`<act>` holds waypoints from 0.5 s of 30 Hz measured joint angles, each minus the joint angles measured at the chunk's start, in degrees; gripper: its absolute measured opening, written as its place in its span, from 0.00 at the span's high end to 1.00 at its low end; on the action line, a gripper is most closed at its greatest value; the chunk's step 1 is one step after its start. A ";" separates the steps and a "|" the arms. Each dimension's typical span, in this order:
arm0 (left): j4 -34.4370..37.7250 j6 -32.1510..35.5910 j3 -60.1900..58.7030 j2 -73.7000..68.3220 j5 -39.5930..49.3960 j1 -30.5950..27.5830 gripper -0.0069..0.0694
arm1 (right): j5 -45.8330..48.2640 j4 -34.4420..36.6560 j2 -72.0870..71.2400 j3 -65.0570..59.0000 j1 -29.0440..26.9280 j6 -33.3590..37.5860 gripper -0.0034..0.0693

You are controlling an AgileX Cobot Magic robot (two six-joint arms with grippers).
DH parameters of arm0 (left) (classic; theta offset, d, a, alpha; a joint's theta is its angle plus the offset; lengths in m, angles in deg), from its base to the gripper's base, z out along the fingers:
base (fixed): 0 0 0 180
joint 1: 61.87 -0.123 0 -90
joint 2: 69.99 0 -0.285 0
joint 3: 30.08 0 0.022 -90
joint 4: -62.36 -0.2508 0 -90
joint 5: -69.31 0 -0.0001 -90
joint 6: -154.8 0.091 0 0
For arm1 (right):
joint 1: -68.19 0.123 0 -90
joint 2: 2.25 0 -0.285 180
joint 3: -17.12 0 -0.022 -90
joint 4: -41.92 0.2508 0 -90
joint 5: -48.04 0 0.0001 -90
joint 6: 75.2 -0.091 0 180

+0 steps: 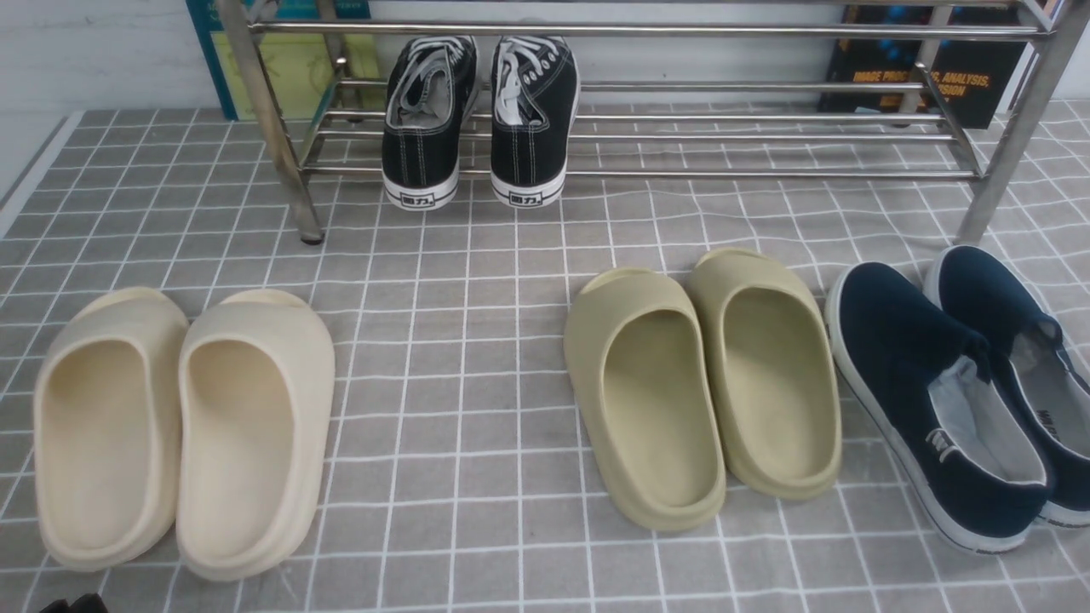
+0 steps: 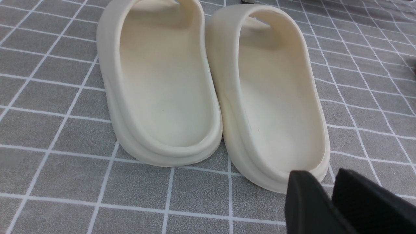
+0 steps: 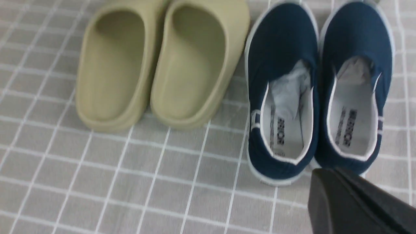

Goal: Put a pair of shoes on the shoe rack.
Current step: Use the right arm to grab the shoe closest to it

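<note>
Sitting on the shoe rack are black sneakers; left jaws parted, right jaws closed.

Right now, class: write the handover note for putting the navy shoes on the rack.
Left gripper: slightly open, empty, by the heels of the cream slippers.
Right gripper: shut, empty, by the heels of the navy shoes.
They lie side by side on the checked cloth, before the right end of the shoe rack.
Black sneakers occupy its left part.
Done: nothing.
Left: grip both shoes, place them on the rack.
</note>
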 joint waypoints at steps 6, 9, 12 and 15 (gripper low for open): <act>0.00 0.00 0.00 0.00 0.00 0.00 0.71 | 3.08 -5.09 14.42 5.25 9.42 -1.70 0.94; 0.00 0.00 0.00 0.00 0.00 0.00 0.71 | 3.02 -8.70 21.44 7.14 13.37 -4.61 0.87; 0.00 0.00 0.00 0.00 0.00 0.00 0.71 | 2.80 -11.16 27.24 8.30 14.83 -7.16 0.70; 0.00 0.00 0.00 0.00 0.00 0.00 0.70 | 1.98 -12.70 32.31 8.60 14.99 -8.06 0.53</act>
